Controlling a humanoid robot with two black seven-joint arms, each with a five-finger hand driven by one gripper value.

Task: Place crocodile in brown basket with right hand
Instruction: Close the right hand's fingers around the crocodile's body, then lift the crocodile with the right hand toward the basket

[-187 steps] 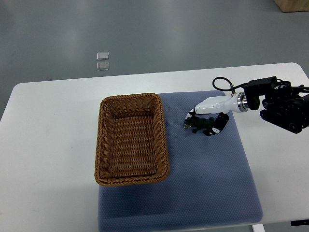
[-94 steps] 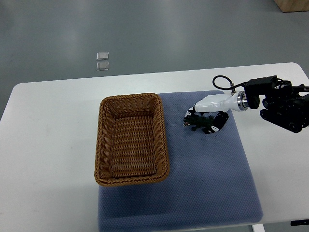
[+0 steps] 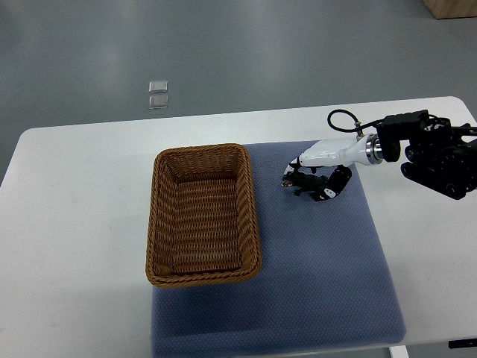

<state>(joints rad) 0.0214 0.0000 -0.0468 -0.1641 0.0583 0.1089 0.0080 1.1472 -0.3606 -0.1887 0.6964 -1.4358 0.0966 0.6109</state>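
Note:
A small dark green crocodile (image 3: 302,182) is held over the blue mat, a short way right of the brown basket (image 3: 203,215). My right hand (image 3: 317,176) comes in from the right edge, its white palm above the toy and its black fingers curled around it. The wicker basket stands empty on the mat's left part. The crocodile's rear is hidden under the hand.
A blue-grey mat (image 3: 320,261) covers the white table (image 3: 74,224) from the basket to the right. The black right arm (image 3: 436,153) reaches in over the table's right edge. Two small clear squares (image 3: 157,95) lie on the floor beyond the table.
My right hand has risen a little and moved slightly up the picture with the crocodile in its grasp. The basket has not moved.

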